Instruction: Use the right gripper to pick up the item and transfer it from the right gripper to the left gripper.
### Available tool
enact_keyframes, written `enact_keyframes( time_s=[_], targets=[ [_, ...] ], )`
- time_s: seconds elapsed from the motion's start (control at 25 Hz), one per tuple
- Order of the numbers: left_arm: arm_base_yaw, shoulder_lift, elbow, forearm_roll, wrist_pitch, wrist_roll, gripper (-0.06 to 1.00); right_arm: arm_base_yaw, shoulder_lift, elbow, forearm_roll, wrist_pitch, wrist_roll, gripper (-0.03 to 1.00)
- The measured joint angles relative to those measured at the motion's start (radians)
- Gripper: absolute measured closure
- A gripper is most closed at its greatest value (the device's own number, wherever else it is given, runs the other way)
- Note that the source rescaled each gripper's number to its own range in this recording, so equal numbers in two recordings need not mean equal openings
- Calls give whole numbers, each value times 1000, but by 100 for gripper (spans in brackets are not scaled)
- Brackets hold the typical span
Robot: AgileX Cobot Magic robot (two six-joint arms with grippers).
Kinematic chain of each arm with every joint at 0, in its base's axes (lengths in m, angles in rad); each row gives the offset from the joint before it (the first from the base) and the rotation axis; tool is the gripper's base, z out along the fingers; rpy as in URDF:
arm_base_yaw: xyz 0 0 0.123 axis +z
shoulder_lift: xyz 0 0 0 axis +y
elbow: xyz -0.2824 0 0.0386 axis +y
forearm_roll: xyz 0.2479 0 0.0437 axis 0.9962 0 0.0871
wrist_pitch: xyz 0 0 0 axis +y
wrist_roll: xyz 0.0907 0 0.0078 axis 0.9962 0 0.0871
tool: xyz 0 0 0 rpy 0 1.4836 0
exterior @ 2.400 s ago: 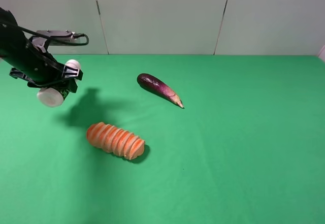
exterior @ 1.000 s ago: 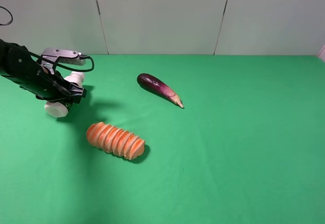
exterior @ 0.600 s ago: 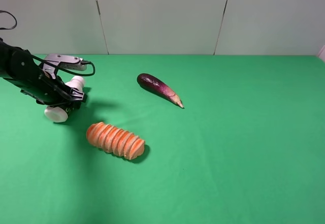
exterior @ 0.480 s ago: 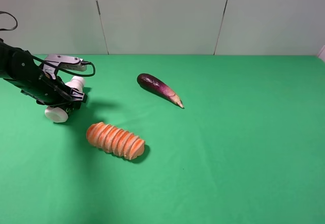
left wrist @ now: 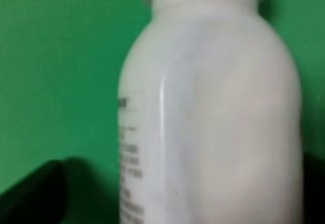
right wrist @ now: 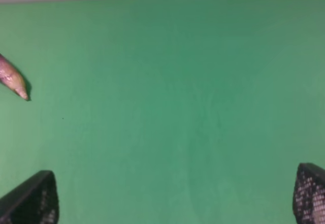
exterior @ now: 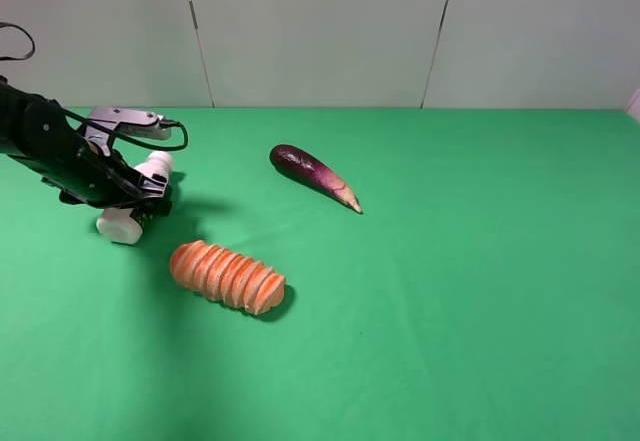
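White smooth plastic bottle [left wrist: 213, 107] between parted left fingers [left wrist: 30, 193]; right fingers [right wrist: 30, 198] wide apart.

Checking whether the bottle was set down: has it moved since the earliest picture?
Yes. The white bottle in the left gripper has come down toward the green table, closer to the bread loaf.

A purple eggplant [exterior: 314, 176] lies on the green tabletop [exterior: 480, 291], its pale tip pointing right. An orange bread loaf [exterior: 227, 277] with ridges lies nearer the front. They are well apart.
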Motion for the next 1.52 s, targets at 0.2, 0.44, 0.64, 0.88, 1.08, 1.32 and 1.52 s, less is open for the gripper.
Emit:
enact_keyframes(
  time_s=[0.2, 0.44, 0.64, 0.88, 1.08, 1.32, 1.52],
  targets=[
    [0, 0, 0, 0, 0, 0, -3, 0, 0, 0, 0, 0, 0, -3],
    [0, -100, 1, 0, 11, 0, -5, 0, 0, 0, 0, 0, 0, -3],
    [0, -271, 1, 0, 78, 0, -5, 0, 0, 0, 0, 0, 0, -3],
    [0, -504, 1, 2, 210, 0, -5, 0, 0, 0, 0, 0, 0, -3],
    [0, -728, 2, 2, 347, 0, -5, 0, 0, 0, 0, 0, 0, -3],
    [0, -994, 13, 2, 490, 0, -5, 0, 0, 0, 0, -1, 0, -3],
    [0, -1196, 66, 3, 595, 0, -5, 0, 0, 0, 0, -1, 0, -3]
  ],
)
